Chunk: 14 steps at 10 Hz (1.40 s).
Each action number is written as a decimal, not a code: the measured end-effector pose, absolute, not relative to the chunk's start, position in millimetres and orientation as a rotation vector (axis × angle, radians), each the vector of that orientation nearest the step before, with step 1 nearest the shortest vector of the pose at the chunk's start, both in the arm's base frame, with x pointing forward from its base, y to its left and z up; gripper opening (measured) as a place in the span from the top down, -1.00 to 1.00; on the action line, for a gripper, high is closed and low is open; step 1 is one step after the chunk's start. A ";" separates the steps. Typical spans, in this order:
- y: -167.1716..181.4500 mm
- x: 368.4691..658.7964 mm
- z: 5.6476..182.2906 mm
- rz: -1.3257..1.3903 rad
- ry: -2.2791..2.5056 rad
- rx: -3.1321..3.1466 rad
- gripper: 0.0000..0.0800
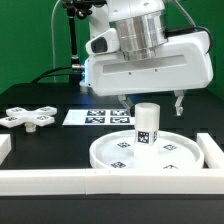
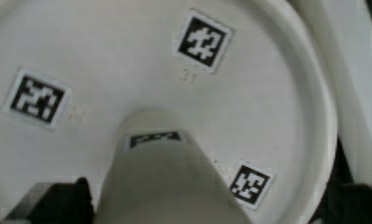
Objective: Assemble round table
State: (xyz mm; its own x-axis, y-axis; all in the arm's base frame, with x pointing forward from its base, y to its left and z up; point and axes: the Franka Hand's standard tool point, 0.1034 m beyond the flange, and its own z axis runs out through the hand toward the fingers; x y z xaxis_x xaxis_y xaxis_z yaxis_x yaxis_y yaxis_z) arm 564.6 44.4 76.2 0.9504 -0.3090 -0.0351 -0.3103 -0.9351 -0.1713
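The large rimmed round disc (image 1: 108, 153) lies flat on the black table at the front right. The short cylinder leg (image 1: 146, 123) stands upright on its middle, a tag on its side. My gripper (image 1: 150, 103) hangs just above the leg, open, with its fingertips (image 1: 178, 101) spread wider than the leg and apart from it. In the wrist view the leg (image 2: 174, 170) rises between the dark fingers (image 2: 55, 198) over the tagged disc (image 2: 112, 60). The cross-shaped base (image 1: 28, 117) lies at the exterior view's left.
The marker board (image 1: 98, 117) lies flat behind the disc. White border rails run along the front (image 1: 60, 180) and the exterior view's right (image 1: 212, 150), close to the disc's rim.
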 end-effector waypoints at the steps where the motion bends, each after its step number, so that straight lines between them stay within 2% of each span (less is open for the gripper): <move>1: 43.3 565.6 76.2 -0.013 0.326 -2.958 -0.62; 8: 40.5 567.9 76.6 -0.078 -0.440 -2.977 -0.62; 14: 39.5 568.1 75.4 -0.095 -1.309 -2.812 -0.62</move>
State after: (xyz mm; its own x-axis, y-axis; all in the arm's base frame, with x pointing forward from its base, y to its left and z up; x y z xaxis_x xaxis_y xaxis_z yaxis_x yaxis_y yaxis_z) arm 568.1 39.5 75.4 0.6424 0.7631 0.0713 0.7654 -0.6435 -0.0086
